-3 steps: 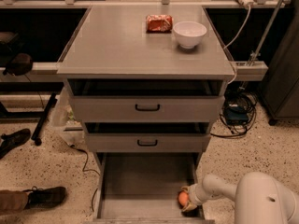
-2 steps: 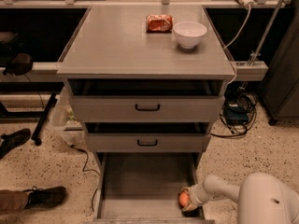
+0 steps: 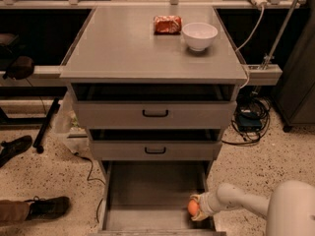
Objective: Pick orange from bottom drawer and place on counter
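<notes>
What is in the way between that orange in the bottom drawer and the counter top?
Nothing visible blocks it. The gripper is at the orange, near the bottom drawer's front right corner, forward of the two upper drawers. On the counter, only a snack packet and bowl sit at the back.

A single camera, high and fairly near, looks down onto the cabinet (image 3: pixel 197 116) front: surface (image 3: pixel 123 48) in the upper frame, bottom drawer (image 3: pixel 147 191) below, pincer (image 3: pixel 198 208) at lower right.

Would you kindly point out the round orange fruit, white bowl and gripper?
Round orange fruit (image 3: pixel 192 208): camera view, left side.
White bowl (image 3: pixel 199 33): camera view, inner wall.
Gripper (image 3: pixel 195 209): camera view, between fingertips, in bottom drawer (image 3: pixel 147 191).
</notes>
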You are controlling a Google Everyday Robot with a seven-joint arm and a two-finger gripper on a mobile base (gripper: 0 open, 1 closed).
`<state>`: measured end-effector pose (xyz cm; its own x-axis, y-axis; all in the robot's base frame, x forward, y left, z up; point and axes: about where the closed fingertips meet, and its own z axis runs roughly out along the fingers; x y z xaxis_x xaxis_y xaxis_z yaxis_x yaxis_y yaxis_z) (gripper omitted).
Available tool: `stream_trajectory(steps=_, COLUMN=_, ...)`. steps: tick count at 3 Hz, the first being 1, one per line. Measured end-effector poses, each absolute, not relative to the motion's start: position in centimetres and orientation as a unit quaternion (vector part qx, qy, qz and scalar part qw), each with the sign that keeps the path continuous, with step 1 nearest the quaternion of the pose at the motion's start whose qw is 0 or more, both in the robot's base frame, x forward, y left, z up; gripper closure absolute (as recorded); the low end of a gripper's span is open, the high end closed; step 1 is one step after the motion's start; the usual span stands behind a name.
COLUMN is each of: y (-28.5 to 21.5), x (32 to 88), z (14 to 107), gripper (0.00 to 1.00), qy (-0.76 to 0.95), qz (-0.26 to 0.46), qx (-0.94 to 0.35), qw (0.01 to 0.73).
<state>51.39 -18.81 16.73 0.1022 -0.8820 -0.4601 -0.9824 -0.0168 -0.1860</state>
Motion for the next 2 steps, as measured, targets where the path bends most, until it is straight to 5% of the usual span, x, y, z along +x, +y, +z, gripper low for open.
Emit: stream_trajectory(steps=2, y=-15.7, x=50.9, z=25.9, gripper=1.00, qy=0.588, qz=0.128, qx=-0.736, qw=0.310)
